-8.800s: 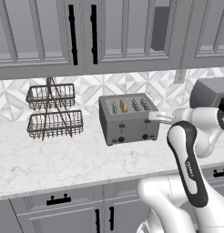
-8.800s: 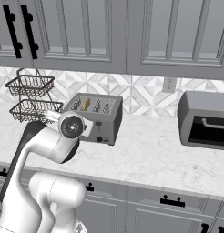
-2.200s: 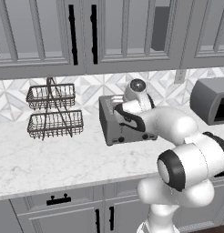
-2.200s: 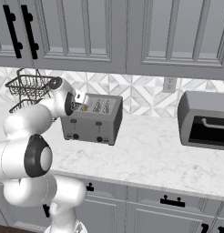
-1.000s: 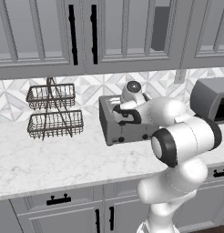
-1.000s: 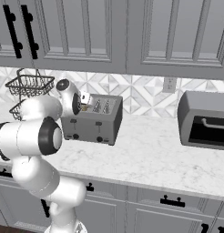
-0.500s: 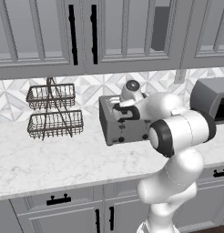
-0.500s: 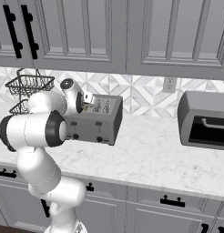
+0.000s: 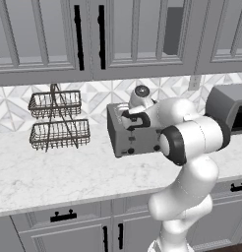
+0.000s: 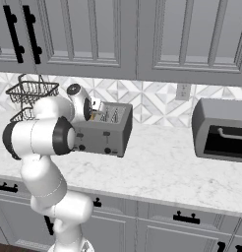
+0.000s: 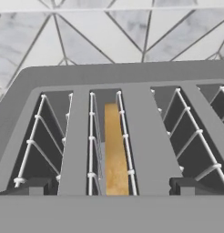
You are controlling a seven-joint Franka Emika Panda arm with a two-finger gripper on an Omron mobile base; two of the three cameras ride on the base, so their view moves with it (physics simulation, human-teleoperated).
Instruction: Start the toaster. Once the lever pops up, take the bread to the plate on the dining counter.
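Observation:
The grey four-slot toaster (image 9: pixel 124 139) (image 10: pixel 105 132) stands on the marble wall counter against the patterned tiles. My gripper (image 9: pixel 128 116) (image 10: pixel 95 111) hovers just above its top, pointing down into the slots. In the hand view the jaws are open, with the dark fingertips (image 11: pixel 32 185) set wide to either side of my gripper (image 11: pixel 108 187). The orange-brown bread (image 11: pixel 114 157) stands upright in the second slot from the left, between the fingertips and untouched. The toaster (image 11: pixel 132 75) lever is still up. The plate and the dining counter are out of view.
A two-tier wire basket rack (image 9: pixel 58 120) (image 10: pixel 30 92) stands left of the toaster. A larger grey microwave-like box (image 9: pixel 230 106) (image 10: pixel 220 129) sits to the right. Upper cabinets hang close above. Bare marble counter (image 10: pixel 162 162) lies in front.
Over the last second the arm's elbow has swung in closer to the toaster, while the hand has stayed above the slots with its jaws open.

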